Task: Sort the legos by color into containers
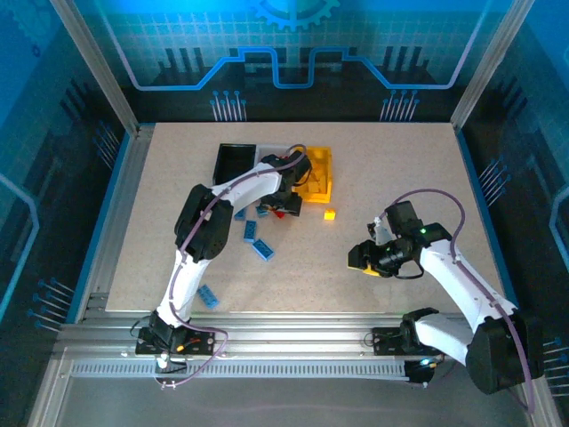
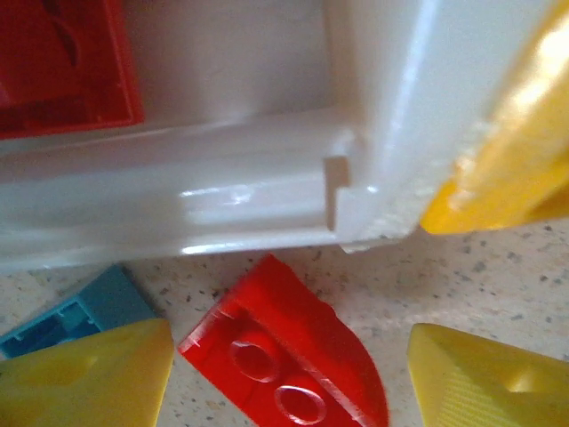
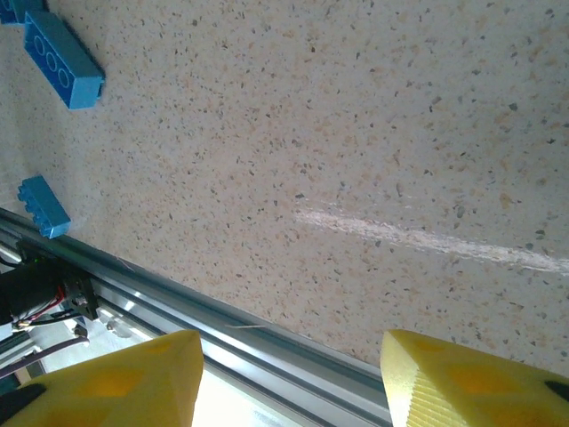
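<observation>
The containers stand in a row at the back: a black bin (image 1: 235, 161), a white bin (image 2: 178, 196) largely under my left arm, and a yellow bin (image 1: 316, 172). My left gripper (image 1: 281, 206) (image 2: 289, 342) is open just in front of the white bin's wall. A red lego (image 2: 284, 356) lies on the table between its fingers, touching neither. Another red lego (image 2: 62, 62) lies inside the white bin. Blue legos (image 1: 263, 250) lie scattered beside it, and a yellow lego (image 1: 330, 214) sits alone. My right gripper (image 1: 360, 260) (image 3: 292, 347) hangs open over bare table, holding nothing.
The yellow bin's corner (image 2: 516, 151) is close on the right of my left gripper. A blue lego (image 2: 71, 311) lies by the left finger. One blue lego lies near the table's front edge, and the metal rail (image 3: 267, 356) runs under my right gripper.
</observation>
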{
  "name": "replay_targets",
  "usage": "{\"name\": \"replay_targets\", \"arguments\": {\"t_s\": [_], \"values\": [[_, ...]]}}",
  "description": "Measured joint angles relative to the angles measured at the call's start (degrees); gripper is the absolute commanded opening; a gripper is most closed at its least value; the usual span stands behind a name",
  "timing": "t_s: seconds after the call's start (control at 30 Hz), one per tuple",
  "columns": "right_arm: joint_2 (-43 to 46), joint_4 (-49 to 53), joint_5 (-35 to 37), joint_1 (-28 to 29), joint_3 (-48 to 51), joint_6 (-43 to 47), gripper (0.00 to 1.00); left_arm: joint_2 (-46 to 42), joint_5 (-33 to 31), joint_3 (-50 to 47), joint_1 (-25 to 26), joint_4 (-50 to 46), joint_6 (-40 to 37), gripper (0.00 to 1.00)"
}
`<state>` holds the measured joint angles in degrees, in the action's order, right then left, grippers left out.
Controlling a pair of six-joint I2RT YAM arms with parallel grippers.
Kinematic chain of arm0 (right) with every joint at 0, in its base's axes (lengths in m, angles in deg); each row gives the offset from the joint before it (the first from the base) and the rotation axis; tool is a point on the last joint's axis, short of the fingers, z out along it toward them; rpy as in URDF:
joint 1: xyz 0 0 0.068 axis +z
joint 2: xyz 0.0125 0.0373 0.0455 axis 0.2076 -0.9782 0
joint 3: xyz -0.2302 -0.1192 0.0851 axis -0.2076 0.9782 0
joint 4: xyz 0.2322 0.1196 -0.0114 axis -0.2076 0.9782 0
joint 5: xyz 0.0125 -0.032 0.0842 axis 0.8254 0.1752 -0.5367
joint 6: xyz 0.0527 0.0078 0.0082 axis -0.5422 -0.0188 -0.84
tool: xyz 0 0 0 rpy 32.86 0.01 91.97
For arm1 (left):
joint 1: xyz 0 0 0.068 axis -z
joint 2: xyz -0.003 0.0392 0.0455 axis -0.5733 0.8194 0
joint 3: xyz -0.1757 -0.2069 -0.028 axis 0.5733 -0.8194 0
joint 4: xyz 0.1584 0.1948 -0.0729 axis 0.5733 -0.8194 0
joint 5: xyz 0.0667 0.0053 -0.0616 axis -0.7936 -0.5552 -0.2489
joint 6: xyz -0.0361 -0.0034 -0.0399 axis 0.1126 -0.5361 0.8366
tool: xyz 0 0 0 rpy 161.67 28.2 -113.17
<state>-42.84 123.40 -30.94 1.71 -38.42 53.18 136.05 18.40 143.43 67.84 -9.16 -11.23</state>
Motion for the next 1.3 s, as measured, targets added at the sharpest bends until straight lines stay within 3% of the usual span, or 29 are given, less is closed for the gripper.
{"name": "replay_targets", "arguments": {"t_s": [0.27, 0.53, 0.63, 1.07, 1.3], "values": [[-0.5, 0.2, 0.0, 0.0, 0.0, 0.0, 0.55, 1.3, -0.4, 1.6, -0.4, -0.2, -0.8, 0.63], [-0.5, 0.2, 0.0, 0.0, 0.0, 0.0, 0.54, 1.2, -0.4, 0.6, 0.3, 1.0, -0.3, 0.62], [-0.5, 0.2, 0.0, 0.0, 0.0, 0.0, 0.54, 0.3, -0.4, -1.4, 0.9, 3.5, 0.8, 0.54], [0.2, 0.1, 0.0, 0.0, 0.0, 0.0, 0.52, -0.9, -0.1, -4.1, 2.4, 5.9, 2.7, 0.35], [0.8, 0.1, 0.0, 0.0, 0.1, 0.0, 0.52, -6.5, 2.9, -12.3, 2.7, 7.2, 6.6, 0.35]]}}
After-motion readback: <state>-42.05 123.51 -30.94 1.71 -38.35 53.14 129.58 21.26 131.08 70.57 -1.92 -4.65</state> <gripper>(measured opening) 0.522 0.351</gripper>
